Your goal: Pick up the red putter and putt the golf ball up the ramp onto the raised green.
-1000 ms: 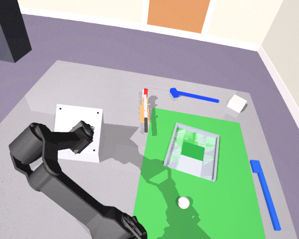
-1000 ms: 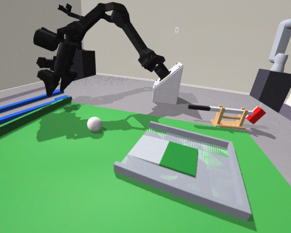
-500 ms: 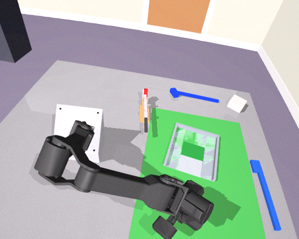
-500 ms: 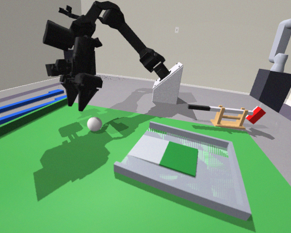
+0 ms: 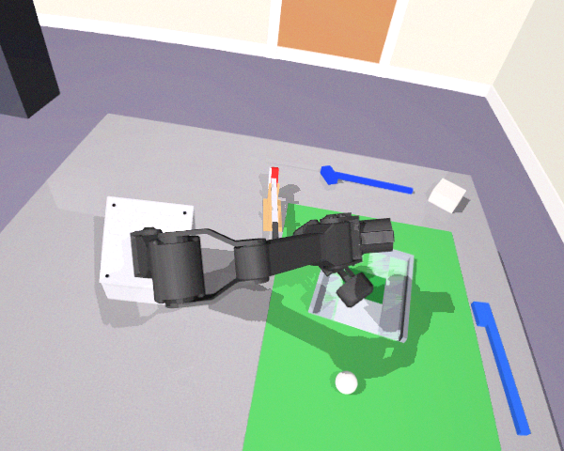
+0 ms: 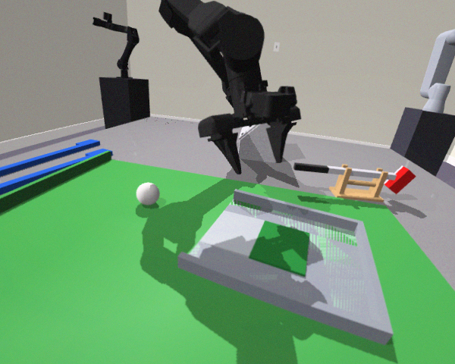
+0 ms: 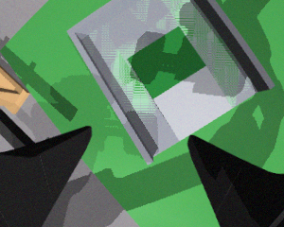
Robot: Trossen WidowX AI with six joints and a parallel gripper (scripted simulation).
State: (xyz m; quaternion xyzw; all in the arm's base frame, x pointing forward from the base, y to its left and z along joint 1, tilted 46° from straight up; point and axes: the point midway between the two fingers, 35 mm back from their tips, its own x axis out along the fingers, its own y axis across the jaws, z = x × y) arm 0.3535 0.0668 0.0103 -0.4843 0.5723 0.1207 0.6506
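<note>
The red-headed putter (image 5: 274, 186) (image 6: 400, 179) rests on a wooden stand (image 5: 268, 213) (image 6: 359, 196) (image 7: 9, 98). Its black grip (image 6: 311, 167) (image 7: 11, 128) points away from the head, partly behind a finger in the wrist view. My gripper (image 6: 258, 167) (image 7: 140, 135) is open and empty, pointing down above the table, to the left of the grip in the exterior view. The white golf ball (image 5: 346, 382) (image 6: 148, 193) sits on the mat, off the low side of the grey walled ramp (image 5: 408, 296) (image 6: 282, 296). The raised green (image 5: 378, 292) (image 6: 280, 235) (image 7: 168, 61) holds no ball.
Two blue clubs (image 5: 372, 182) (image 5: 506, 373) lie beyond the green mat (image 5: 291, 397) (image 6: 83, 293). A white cube (image 5: 446, 195) sits at the table's far corner. A dark green border (image 6: 63, 178) edges one side of the mat. The arm's white base (image 5: 117, 233) stands at the left.
</note>
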